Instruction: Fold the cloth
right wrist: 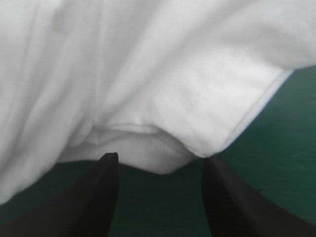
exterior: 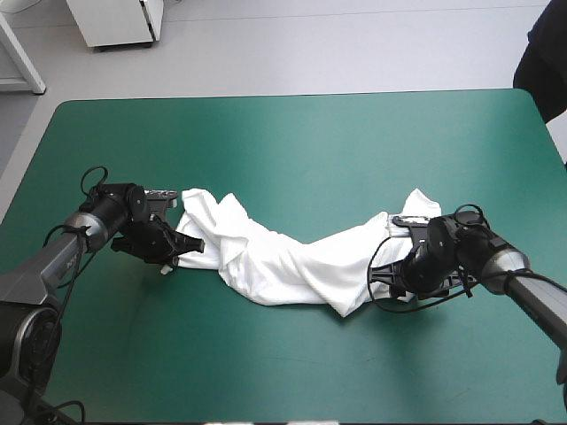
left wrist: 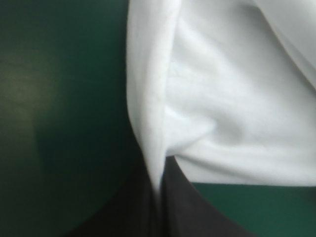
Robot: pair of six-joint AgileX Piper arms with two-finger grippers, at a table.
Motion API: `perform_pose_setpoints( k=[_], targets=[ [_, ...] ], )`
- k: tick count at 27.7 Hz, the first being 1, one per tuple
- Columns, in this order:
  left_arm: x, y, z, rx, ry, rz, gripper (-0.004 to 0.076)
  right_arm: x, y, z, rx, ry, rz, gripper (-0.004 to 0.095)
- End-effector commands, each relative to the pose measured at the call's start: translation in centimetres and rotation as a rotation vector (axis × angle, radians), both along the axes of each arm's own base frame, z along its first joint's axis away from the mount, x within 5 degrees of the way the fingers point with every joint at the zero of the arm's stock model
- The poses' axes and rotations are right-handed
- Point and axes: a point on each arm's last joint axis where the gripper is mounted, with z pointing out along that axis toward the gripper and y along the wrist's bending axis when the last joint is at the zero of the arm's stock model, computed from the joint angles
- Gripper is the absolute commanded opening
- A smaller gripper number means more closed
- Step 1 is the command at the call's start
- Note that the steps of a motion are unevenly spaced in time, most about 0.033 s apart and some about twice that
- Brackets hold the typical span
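T-shirt (exterior: 283, 261): rumpled band on the table (exterior: 310, 142), long axis running left to right across your reach. Left gripper (left wrist: 159, 195) pinches its left end; right gripper (right wrist: 160, 159) stands open, hem just ahead of its fingers (right wrist: 98, 197).

The left gripper (left wrist: 159, 195) is pinching the T-shirt (left wrist: 237, 98). Its black fingers (left wrist: 190, 210) are all but meeting in a pointed arch, and a thin ridge of white cloth is running up from between them. Ahead of the gripper the shirt is lying in soft creases, one fold puckering just beside the fingertips. The teal-green table (left wrist: 59, 108) is showing bare along one side of the ridge, and a narrow strip is peeking out past the shirt's edge on the other.
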Motion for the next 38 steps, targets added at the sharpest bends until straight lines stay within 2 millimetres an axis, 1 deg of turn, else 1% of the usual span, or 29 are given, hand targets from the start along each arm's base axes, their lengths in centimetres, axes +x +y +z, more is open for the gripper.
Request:
perform_pose_setpoints(
  k=[1,5,7,9,10,12,15,18,21,23,25,28,29,30,31,33,34,35,36,37,38],
  targets=[
    [0.2,0.0,1.5,-0.002,-0.066,-0.003,-0.0022,1.0,0.3,-0.1,0.003,-0.041,-0.02,0.0486],
    [0.2,0.0,1.5,-0.003,-0.064,-0.002,-0.0022,1.5,0.5,-1.9,-0.024,0.029,-0.017,0.0478],
    [0.2,0.0,1.5,-0.003,-0.065,-0.002,-0.0022,1.6,0.6,-3.0,-0.04,0.072,-0.016,0.0428],
    [0.2,0.0,1.5,-0.003,-0.065,-0.002,-0.0022,1.2,0.5,-4.1,-0.052,0.115,-0.018,0.0348],
    [0.2,0.0,1.5,-0.003,-0.065,-0.002,-0.0022,0.8,0.3,-4.8,-0.059,0.135,-0.019,0.0291],
    [0.2,0.0,1.6,-0.004,-0.073,-0.001,-0.0022,-0.4,-0.1,-6.1,-0.074,0.18,-0.031,0.018],
    [0.3,0.0,1.6,-0.005,-0.083,0.0,-0.0022,-3.0,-1.0,-8.3,-0.106,0.273,-0.039,-0.0006],
    [0.4,0.0,1.6,0.001,-0.089,-0.003,-0.0022,-4.7,-1.4,-9.5,-0.108,0.34,-0.04,-0.0017],
    [0.5,0.0,1.6,0.001,-0.098,-0.002,-0.0022,-4.9,-1.4,-9.4,-0.094,0.339,-0.022,-0.0017],
    [0.4,0.0,1.6,0.001,-0.09,-0.002,-0.0022,-4.7,-1.3,-8.9,-0.085,0.316,-0.021,-0.0017],
    [0.3,0.0,1.6,0.002,-0.085,-0.003,-0.0022,-4.2,-1.1,-7.7,-0.071,0.281,-0.014,-0.0017],
    [0.3,0.0,1.6,-0.002,-0.08,-0.001,-0.0022,-3.1,-0.7,-4.5,-0.042,0.182,0.021,-0.0017],
    [0.3,0.0,1.9,-0.003,-0.076,-0.003,-0.0022,-2.4,-0.6,-1.7,-0.024,0.101,0.036,-0.0017],
    [0.3,0.0,2.1,-0.003,-0.076,-0.006,-0.0022,-2.2,-0.5,-0.4,-0.02,0.065,0.042,-0.0017],
    [0.3,0.0,2.6,-0.003,-0.079,-0.015,-0.0022,-1.9,-0.6,1.6,-0.015,0.008,0.05,-0.0017],
    [0.5,-0.1,4.0,-0.004,-0.105,-0.039,-0.0022,-1.7,-0.7,4.3,-0.017,-0.066,0.062,-0.0016],
    [0.6,-0.1,5.1,-0.006,-0.129,-0.049,-0.0022,-1.5,-0.8,6.3,-0.023,-0.127,0.069,-0.0017],
    [0.6,-0.1,6.3,-0.009,-0.158,-0.053,-0.0022,-1.5,-1.0,7.6,-0.029,-0.153,0.072,-0.0017],
    [0.4,-0.1,8.2,-0.013,-0.2,-0.058,-0.0022,-1.6,-1.3,10.2,-0.043,-0.223,0.075,-0.0017],
    [0.2,-0.1,10.1,-0.018,-0.246,-0.062,-0.0022,-1.7,-1.5,12.4,-0.051,-0.276,0.076,-0.0017],
    [-0.3,0.0,13.1,-0.023,-0.318,-0.073,-0.0022,-2.0,-1.9,15.5,-0.062,-0.355,0.087,-0.0017]
  ],
)
